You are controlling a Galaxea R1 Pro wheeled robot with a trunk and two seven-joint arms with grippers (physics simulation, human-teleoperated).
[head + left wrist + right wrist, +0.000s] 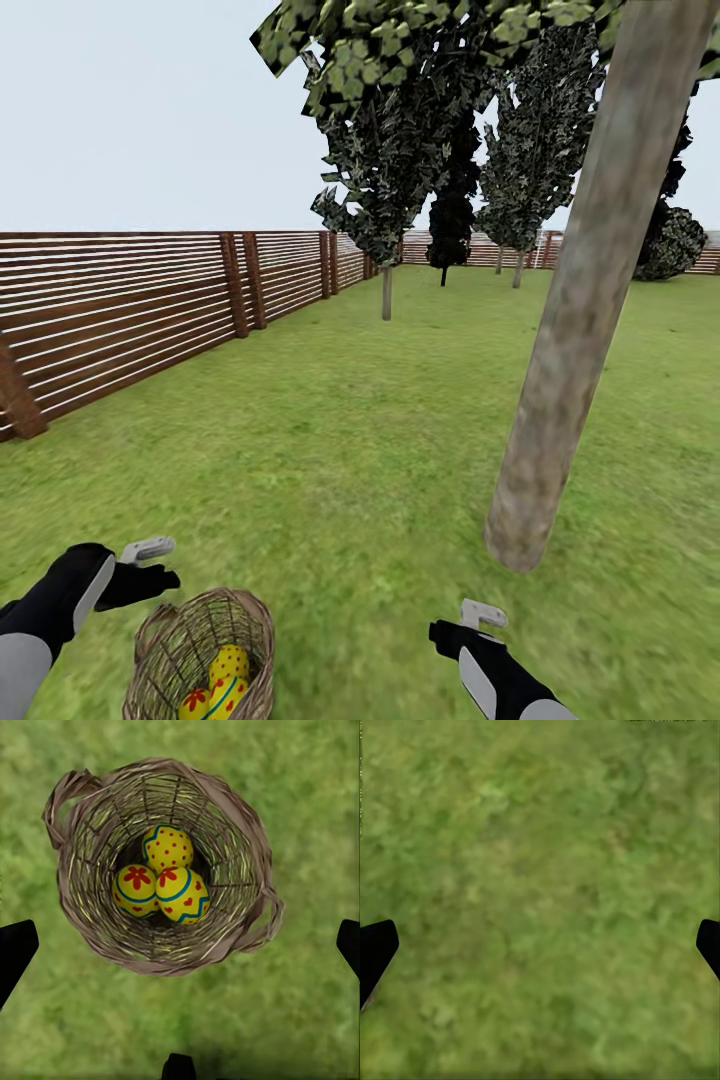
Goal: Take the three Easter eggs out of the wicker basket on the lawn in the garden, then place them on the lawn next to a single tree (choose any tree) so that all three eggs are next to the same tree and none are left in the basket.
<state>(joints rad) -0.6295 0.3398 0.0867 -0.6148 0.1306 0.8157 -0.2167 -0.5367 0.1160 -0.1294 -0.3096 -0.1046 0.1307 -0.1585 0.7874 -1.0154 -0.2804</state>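
Observation:
The wicker basket (185,640) stands on the lawn (350,450) at the near left. In it lie the three Easter eggs, yellow with red marks and blue-green bands: a dotted one (167,847), one with a red flower (136,889) and a third (182,896), touching each other. My left gripper (155,565) hangs open above the basket (247,840), nothing between its fingers. My right gripper (465,625) is open over bare grass (540,870) at the near right. The tree's thick, leaning grey-brown trunk (580,300) meets the ground just beyond the right gripper.
A brown slat fence (130,310) runs along the left and across the far end. Thin-trunked trees (386,290) and dark narrow ones (450,230) stand far back. Open grass stretches between the basket and the trunk's base (515,545).

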